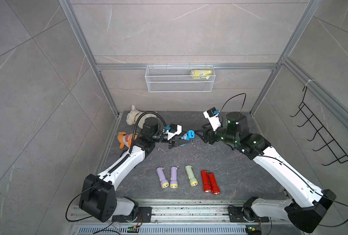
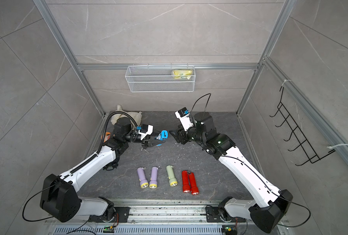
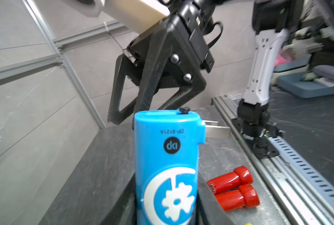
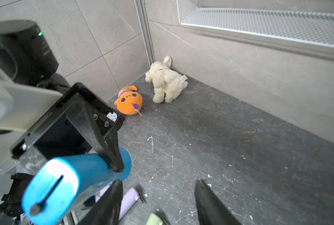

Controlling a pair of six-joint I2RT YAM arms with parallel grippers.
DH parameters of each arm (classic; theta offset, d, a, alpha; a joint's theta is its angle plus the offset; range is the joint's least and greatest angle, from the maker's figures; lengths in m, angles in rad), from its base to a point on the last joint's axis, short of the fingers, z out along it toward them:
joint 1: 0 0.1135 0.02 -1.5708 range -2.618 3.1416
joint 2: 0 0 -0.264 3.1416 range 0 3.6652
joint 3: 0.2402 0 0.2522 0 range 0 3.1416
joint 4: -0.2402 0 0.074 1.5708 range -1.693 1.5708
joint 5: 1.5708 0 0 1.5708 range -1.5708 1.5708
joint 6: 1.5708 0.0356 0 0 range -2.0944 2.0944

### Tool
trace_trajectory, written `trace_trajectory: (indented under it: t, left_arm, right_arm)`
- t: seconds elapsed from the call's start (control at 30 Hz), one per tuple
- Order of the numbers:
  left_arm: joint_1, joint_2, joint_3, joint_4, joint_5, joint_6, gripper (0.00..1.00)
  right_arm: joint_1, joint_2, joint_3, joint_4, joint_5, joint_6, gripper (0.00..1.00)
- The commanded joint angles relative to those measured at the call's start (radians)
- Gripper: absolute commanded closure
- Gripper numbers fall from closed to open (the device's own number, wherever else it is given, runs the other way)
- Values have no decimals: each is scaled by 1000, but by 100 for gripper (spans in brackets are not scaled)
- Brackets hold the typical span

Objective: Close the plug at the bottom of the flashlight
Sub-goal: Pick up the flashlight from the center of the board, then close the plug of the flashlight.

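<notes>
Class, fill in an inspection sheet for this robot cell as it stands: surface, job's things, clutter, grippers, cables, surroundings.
Surface: dark stone-look tabletop, white scuffs.
Job's things: blue flashlight held off the table, plug prongs folded out; purple flashlights, green flashlight and red flashlights lying in a row.
Clutter: cream plush dog, orange plush toy, far corner.
Grippers: left gripper shut on blue flashlight; right gripper open, empty, facing its base.
Cables: corrugated hose on left arm; thin cable looping above right arm.
Surroundings: mesh basket holding yellow packet; wire hook rack.
</notes>
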Motion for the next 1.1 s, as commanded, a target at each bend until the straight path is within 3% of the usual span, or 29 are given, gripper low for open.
trace_trajectory:
  t: [0.0, 0.13, 0.2, 0.37, 0.47, 0.53, 1.07]
  left_arm:
    - [-1, 26, 138, -236, 215, 84, 100]
    - [3, 103, 256, -339, 360, 83, 100]
    - [3, 153, 317, -386, 424, 69, 100]
    - [16, 249, 382, -367, 490, -60, 100]
    - [35, 259, 343, -168, 485, -212, 100]
    - [42, 269, 348, -135, 493, -241, 100]
    - [47, 272, 318, -129, 472, -230, 100]
  right_arm:
    - [-17, -53, -26, 21, -65, -96, 38]
    - [-154, -68, -6, 46, -404, -61, 38]
    - [-187, -41, 38, 21, -497, -52, 38]
    - [-200, 0, 139, -7, -597, -44, 37]
    - [-202, 30, 195, 5, -664, -11, 36]
    - [-201, 58, 234, 1, -701, 11, 36]
    - [-117, 251, 393, -181, -575, -103, 42]
